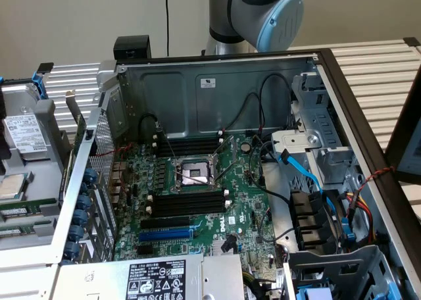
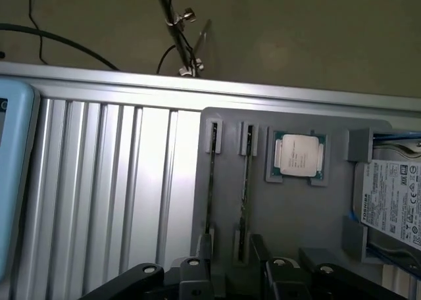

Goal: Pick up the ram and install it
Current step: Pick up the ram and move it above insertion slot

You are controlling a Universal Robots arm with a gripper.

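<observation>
**Open gripper hanging over the parts tray, ram not yet lifted**

The gripper (image 2: 233, 274) is hovering over the gray parts tray (image 2: 296, 221) with its black fingers (image 2: 197, 283) spread wide, released and grasping nothing. The ram (image 1: 20, 209) is resting in that tray as two thin green sticks standing on edge in parallel grooves. The first ram stick (image 2: 210, 181) and the second ram stick (image 2: 245, 181) are running side by side without touching. The fingers are showing close to one end of both sticks, and I cannot tell which stick they are lining up with. A processor chip (image 2: 299, 155) is sitting in its own pocket just beside the second ram stick. A hard drive (image 2: 395, 201) is lying beyond the chip in the same tray.

In the exterior view the tray is sitting at about eight o'clock, outside the open computer case (image 1: 197, 96), with the ram showing green on it. The motherboard (image 1: 240, 181) is lying inside the case near the middle. Black memory slots (image 1: 187, 202) are running at twelve and six o'clock of the processor socket (image 1: 195, 174). A blue slot (image 1: 164, 235) is lying at about seven o'clock of that socket. The robot arm (image 1: 256, 10) is standing at twelve o'clock, behind the case's rear wall
</observation>
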